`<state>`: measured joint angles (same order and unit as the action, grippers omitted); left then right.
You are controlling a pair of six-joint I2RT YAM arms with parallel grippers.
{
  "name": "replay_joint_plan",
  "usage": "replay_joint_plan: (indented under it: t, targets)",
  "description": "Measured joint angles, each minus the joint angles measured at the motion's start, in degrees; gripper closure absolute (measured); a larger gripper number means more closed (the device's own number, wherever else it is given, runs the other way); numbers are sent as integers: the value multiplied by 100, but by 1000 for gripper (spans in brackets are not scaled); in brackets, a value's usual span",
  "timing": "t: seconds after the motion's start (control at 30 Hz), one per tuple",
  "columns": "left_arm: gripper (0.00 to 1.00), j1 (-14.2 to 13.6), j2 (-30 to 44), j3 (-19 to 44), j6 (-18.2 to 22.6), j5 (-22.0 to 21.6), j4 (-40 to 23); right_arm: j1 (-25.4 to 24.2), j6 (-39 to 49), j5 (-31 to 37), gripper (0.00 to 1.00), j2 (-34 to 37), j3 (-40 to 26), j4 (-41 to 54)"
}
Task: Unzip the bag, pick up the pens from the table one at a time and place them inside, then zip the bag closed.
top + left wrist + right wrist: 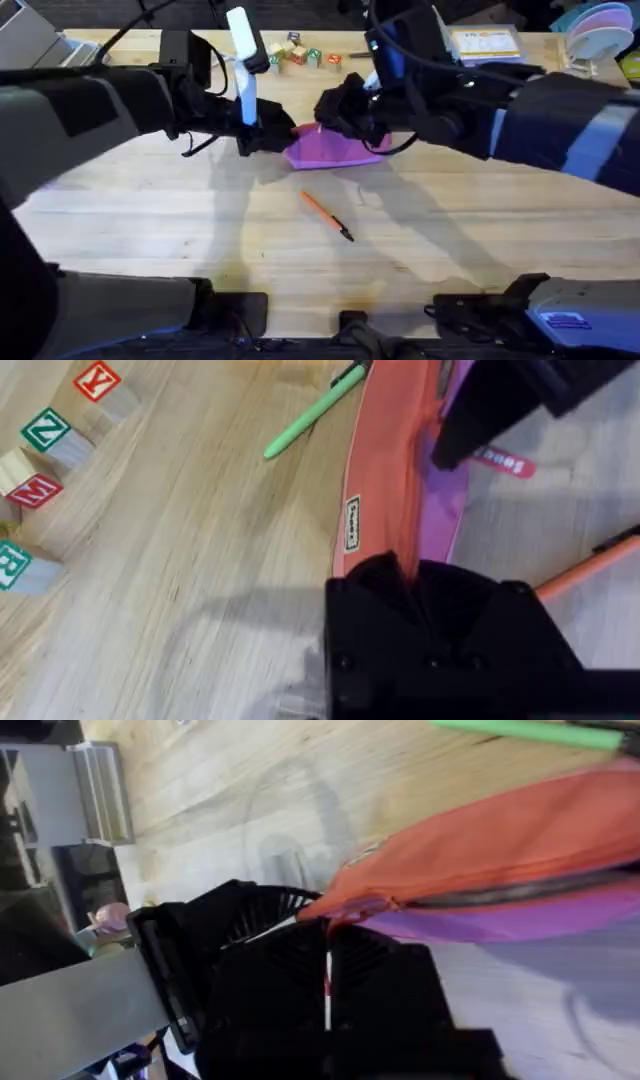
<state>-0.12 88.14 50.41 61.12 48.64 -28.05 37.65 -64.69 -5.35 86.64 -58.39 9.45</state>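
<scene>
Bag (335, 148) pinched at its left end by the left hand, the right hand closed just beside it.

Wooden letter blocks (305, 55) are scattered along the far edge, with a printed paper sheet (485, 44) and some stacked pastel plates (598, 28) off at the far right corner. Behind that it's dark.
</scene>
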Motion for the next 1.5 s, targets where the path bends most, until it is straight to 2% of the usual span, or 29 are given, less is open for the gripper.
replay_joint_plan:
  t: [0.27,0.3,0.6,1.0,1.1,1.13,1.4,1.47,1.5]
  targets:
    - [957,0,0,0,0,0,0,339,-2,-1,971,247,0,-534]
    - [957,0,0,0,0,4,0,535,-1,-21,971,307,0,-750]
    - [957,0,0,0,0,22,-4,707,0,88,971,343,0,-1144]
    - [958,7,0,0,0,20,-11,859,102,239,971,365,0,-1219]
    - [958,6,0,0,0,43,-13,870,340,168,685,358,-11,-1354]
    - [958,17,-2,0,0,53,-7,845,368,147,632,347,-11,-1315]
    - [958,4,0,0,0,42,0,687,862,2,490,11,-11,-892]
    - [958,4,0,0,0,44,0,632,1041,-1,358,-167,-11,-694]
    - [958,4,0,0,0,44,0,555,1320,46,207,-424,-11,-294]
